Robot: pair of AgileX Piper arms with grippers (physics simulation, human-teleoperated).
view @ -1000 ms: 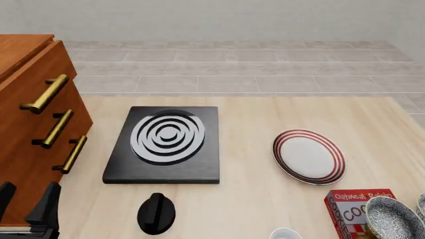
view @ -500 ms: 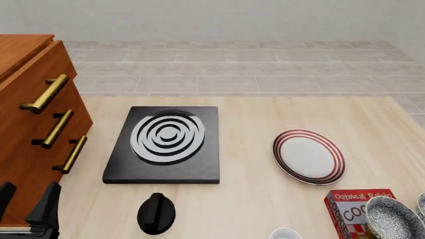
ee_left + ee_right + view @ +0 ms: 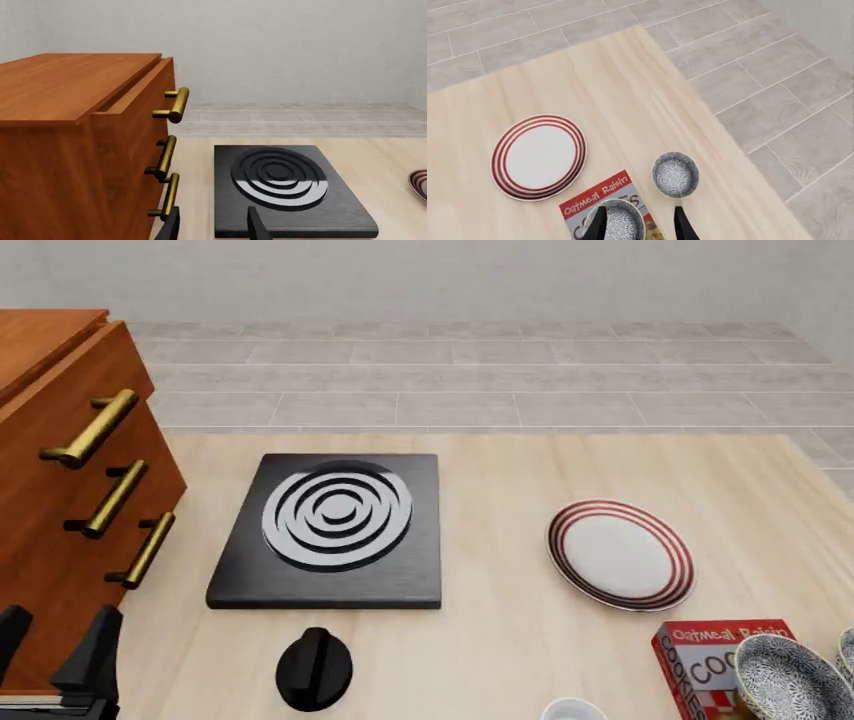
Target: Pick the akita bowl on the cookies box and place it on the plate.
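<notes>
Speckled akita bowl (image 3: 617,221) is sitting on the cookies box (image 3: 594,199), right gripper (image 3: 639,223) hanging above it, fingers apart. Only the right wrist view is showing the second bowl (image 3: 675,174) fully. Plate (image 3: 621,555) is lying nearby. Left gripper (image 3: 213,226) is idling open beside the drawer cabinet (image 3: 80,145) and black slab (image 3: 334,530).

Bright even sim light, soft shadows, sharp, no glare.

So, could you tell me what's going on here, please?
Nothing is held yet. The right pincer hangs open above the bowl sitting on the cookies box; a second bowl lies on the table beside it. The plate is bare. The left pincer is open near the drawers.
</notes>
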